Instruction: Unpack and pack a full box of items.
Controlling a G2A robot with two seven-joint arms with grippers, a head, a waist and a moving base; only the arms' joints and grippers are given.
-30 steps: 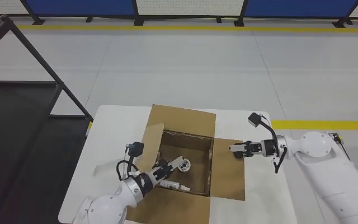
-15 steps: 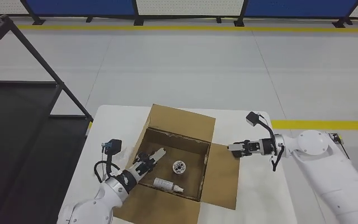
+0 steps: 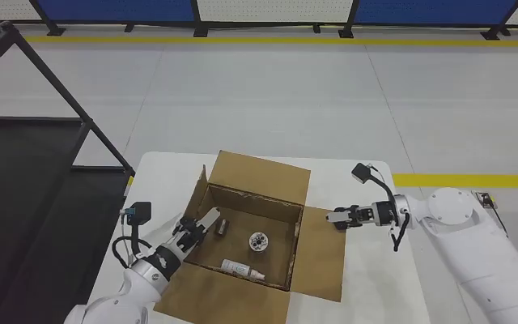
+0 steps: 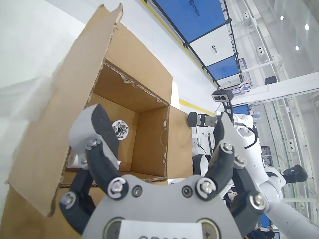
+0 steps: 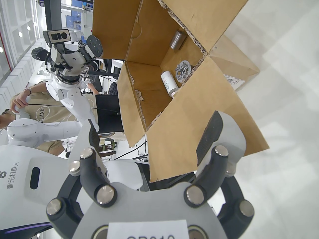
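A brown corrugated cardboard box (image 3: 265, 173) stands mid-table on the white table (image 3: 162, 174), flaps open. On its floor are a white bottle (image 3: 243, 269) lying on its side by the front wall, a round metal disc (image 3: 258, 240) near the centre, and a short grey metal cylinder (image 5: 178, 40) toward the left wall. The left gripper (image 3: 200, 223) hangs over the box's left wall, fingers spread, empty. The right gripper (image 3: 334, 219) hovers at the box's right side, near the table's right edge, likewise spread and empty.
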